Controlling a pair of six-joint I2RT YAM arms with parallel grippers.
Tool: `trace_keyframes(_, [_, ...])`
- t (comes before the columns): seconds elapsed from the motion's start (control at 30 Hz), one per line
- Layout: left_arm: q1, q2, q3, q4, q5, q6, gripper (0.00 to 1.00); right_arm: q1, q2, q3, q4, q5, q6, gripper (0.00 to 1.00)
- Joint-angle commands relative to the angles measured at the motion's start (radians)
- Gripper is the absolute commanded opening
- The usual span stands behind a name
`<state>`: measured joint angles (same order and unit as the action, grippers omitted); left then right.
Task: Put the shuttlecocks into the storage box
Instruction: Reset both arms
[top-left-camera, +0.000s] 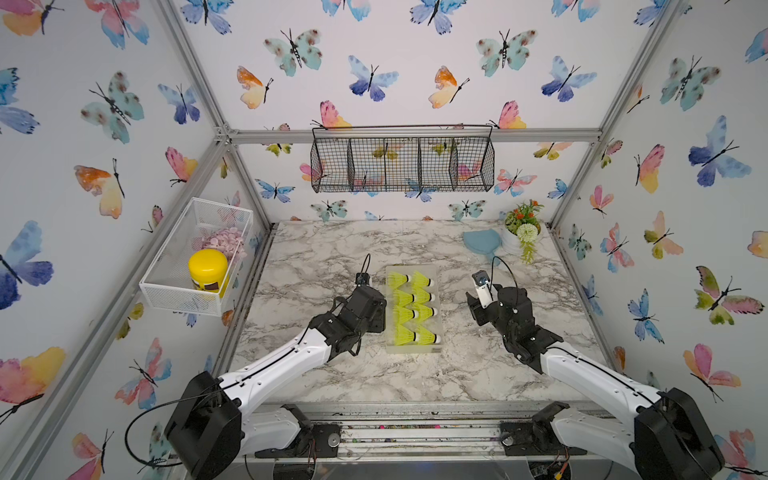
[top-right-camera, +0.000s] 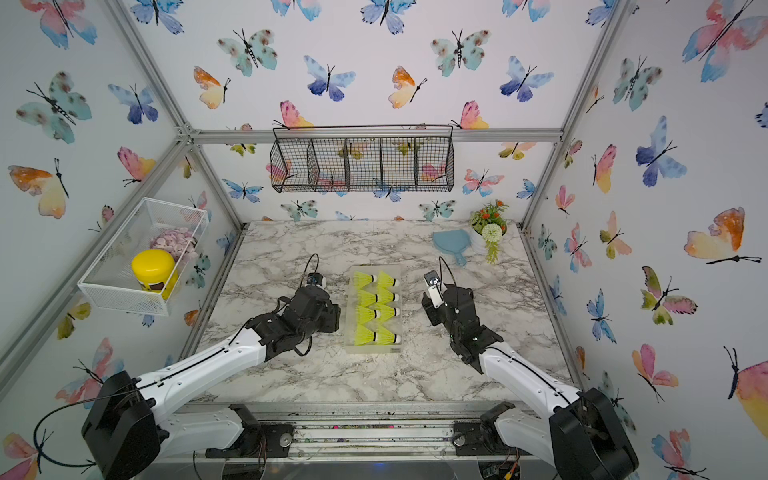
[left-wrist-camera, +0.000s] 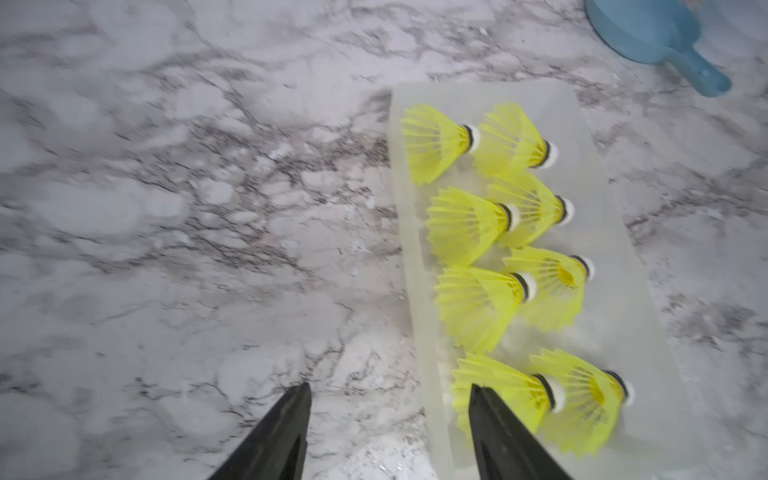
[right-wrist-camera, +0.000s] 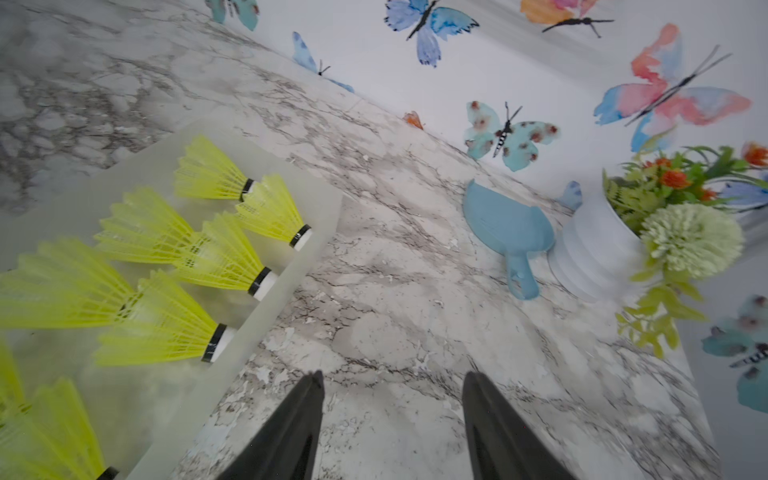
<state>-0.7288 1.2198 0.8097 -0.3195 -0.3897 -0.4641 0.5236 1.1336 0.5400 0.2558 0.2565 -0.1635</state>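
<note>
Eight shuttlecocks (top-left-camera: 402, 312) lay in two columns inside the storage box (top-left-camera: 411, 349) at the middle of the desk (top-left-camera: 324, 374), its long axis running twelve to six o'clock, every white tip pointing to three o'clock, while the left hand (left-wrist-camera: 390, 388) at nine and the right hand (right-wrist-camera: 392, 374) at three hung parted and empty.
</note>
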Motion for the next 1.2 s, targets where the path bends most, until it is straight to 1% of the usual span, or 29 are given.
trace_keyframes(0.0, [0.018,-0.049,-0.031,0.054,-0.281,0.084,0.7,0.004,0.013,-0.032,0.049,0.205,0.084,0.64])
trace_keyframes(0.1, [0.047,-0.084,-0.097,0.178,-0.391,0.147,0.77,0.003,0.012,-0.066,0.108,0.294,0.094,0.71])
trace_keyframes(0.17, [0.085,-0.097,-0.143,0.263,-0.434,0.184,0.83,0.0,0.014,-0.091,0.16,0.345,0.094,0.8])
trace_keyframes(0.27, [0.171,-0.099,-0.203,0.379,-0.421,0.234,0.88,-0.016,0.026,-0.121,0.233,0.401,0.094,0.92])
trace_keyframes(0.37, [0.263,-0.086,-0.242,0.455,-0.371,0.254,0.92,-0.041,0.053,-0.138,0.28,0.399,0.093,0.98])
trace_keyframes(0.43, [0.31,-0.079,-0.27,0.507,-0.35,0.264,0.98,-0.071,0.083,-0.134,0.285,0.38,0.102,0.99])
trace_keyframes(0.47, [0.33,-0.076,-0.284,0.534,-0.335,0.272,0.99,-0.086,0.096,-0.131,0.281,0.379,0.111,0.99])
trace_keyframes(0.5, [0.347,-0.075,-0.299,0.565,-0.324,0.283,1.0,-0.103,0.109,-0.129,0.282,0.343,0.12,1.0])
trace_keyframes(0.63, [0.424,-0.081,-0.358,0.675,-0.279,0.295,0.98,-0.163,0.149,-0.137,0.322,0.266,0.137,0.99])
trace_keyframes(0.83, [0.56,-0.103,-0.444,0.83,-0.086,0.285,0.98,-0.234,0.193,-0.173,0.44,0.184,0.147,0.99])
trace_keyframes(0.9, [0.586,-0.105,-0.47,0.888,-0.042,0.288,0.99,-0.244,0.207,-0.187,0.489,0.159,0.134,0.99])
trace_keyframes(1.03, [0.604,-0.084,-0.533,1.036,-0.005,0.322,0.98,-0.28,0.234,-0.22,0.597,0.122,0.121,0.99])
trace_keyframes(1.17, [0.619,-0.055,-0.537,1.072,0.031,0.353,0.98,-0.324,0.252,-0.241,0.662,0.069,0.123,0.99])
